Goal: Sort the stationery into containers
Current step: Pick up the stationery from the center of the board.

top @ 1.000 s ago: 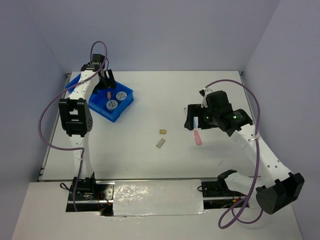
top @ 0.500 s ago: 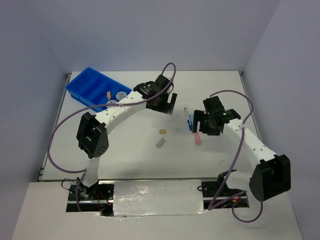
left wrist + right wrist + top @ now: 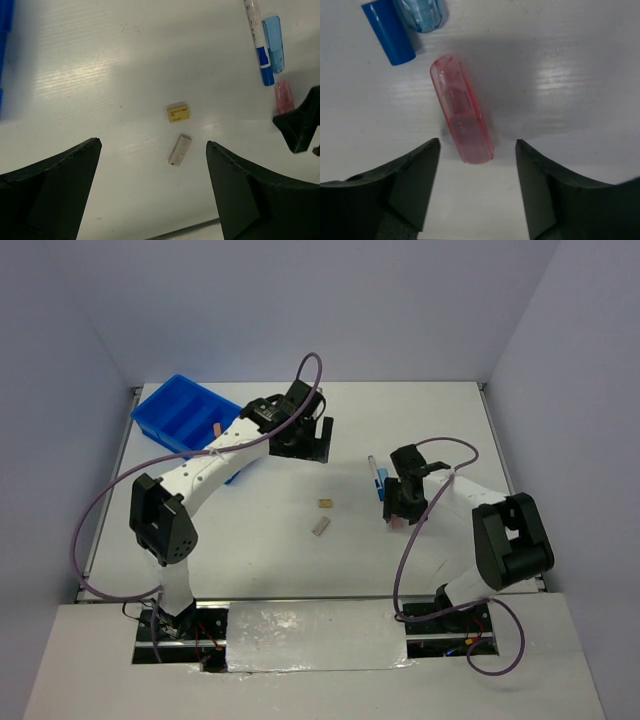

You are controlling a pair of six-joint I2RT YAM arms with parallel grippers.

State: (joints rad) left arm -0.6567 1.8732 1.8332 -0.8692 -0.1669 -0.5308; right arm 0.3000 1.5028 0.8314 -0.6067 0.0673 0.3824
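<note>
White table (image 3: 300, 560) between pale walls, blue tray (image 3: 178, 410) at its far-left corner.
Right gripper (image 3: 477, 143) has its jaws apart astride the pink stick (image 3: 460, 117), beside the pen (image 3: 256, 35), not touching it; left gripper (image 3: 152, 145) gapes wide above the grey block (image 3: 179, 149) and tan cube (image 3: 178, 112).

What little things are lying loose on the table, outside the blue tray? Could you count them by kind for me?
White-and-blue pen: 1
Clear blue cap: 1
Pink stick: 1
Tan cube: 1
Grey block: 1
Total: 5
</note>
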